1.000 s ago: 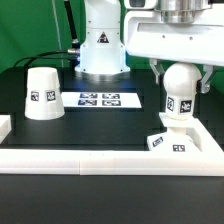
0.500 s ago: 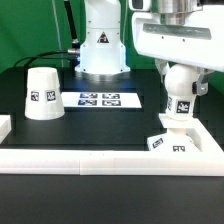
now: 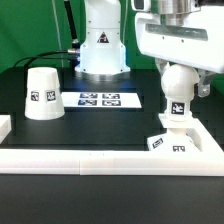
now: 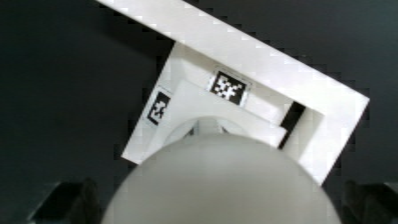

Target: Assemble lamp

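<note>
The gripper [image 3: 180, 78] stood open around the bulb [image 3: 178, 103] at its round head, its stem meeting the base [image 3: 170, 144] directly beneath — it would seat best held upright and centred. The shade [image 3: 42, 93] stood well apart.

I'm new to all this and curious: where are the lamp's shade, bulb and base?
Shade [image 3: 42, 95]: exterior view, on its side wall.
Bulb [image 3: 180, 85]: exterior view, on its round head.
Base [image 3: 170, 140]: exterior view, on its near side.
</note>
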Available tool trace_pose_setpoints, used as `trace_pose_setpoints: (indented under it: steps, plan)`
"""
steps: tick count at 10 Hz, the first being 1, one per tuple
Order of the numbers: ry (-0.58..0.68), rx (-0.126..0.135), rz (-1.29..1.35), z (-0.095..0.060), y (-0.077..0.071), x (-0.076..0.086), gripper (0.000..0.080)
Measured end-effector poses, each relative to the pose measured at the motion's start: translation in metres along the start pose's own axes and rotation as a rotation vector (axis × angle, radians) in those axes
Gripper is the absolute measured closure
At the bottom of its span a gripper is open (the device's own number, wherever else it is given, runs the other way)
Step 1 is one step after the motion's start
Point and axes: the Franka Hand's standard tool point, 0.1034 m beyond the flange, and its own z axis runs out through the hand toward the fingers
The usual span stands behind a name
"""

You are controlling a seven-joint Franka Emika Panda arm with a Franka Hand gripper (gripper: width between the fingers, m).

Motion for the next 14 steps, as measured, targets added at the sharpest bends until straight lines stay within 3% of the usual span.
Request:
trace_pose_setpoints:
  steps: [7,14]
  plan:
    - [-0.003,-0.01,-0.585,0.0009,-0.0005,-0.0041,0.0101]
    - [0.014,-0.056,-1.329,0.0019,0.0008,-0.0005,0.0101]
